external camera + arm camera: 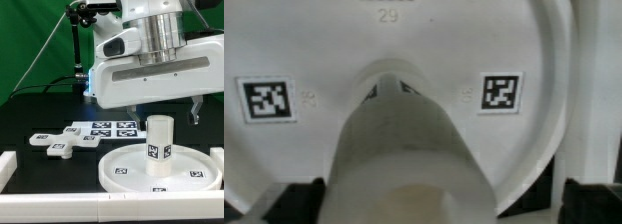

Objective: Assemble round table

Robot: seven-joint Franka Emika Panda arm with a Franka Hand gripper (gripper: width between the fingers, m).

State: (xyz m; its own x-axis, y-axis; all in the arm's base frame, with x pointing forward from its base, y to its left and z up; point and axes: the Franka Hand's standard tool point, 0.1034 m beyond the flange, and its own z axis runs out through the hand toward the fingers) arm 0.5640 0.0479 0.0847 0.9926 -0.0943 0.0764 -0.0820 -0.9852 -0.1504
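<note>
the gripper (163,108) hung released, its 2 fingers spread wider than the leg (158,140), which stood upright directly below the hand on the middle of the round disc (135,160), its long axis in line with the hand's descent. the cross-shaped base (60,143) lay well off to 1 side, apart from the disc. the leg's foot hid its seating, and the fingertips were cut off in the wrist view.

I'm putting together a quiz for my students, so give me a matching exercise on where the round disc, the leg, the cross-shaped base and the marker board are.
Things:
1 round disc
2 leg
3 cross-shaped base
4 marker board

Places:
A standing upright on the disc's middle
B lying flat, farthest to the exterior view's left
C underneath the leg
D lying flat just beyond the disc's rim

Pairs: 1-C, 2-A, 3-B, 4-D
</note>
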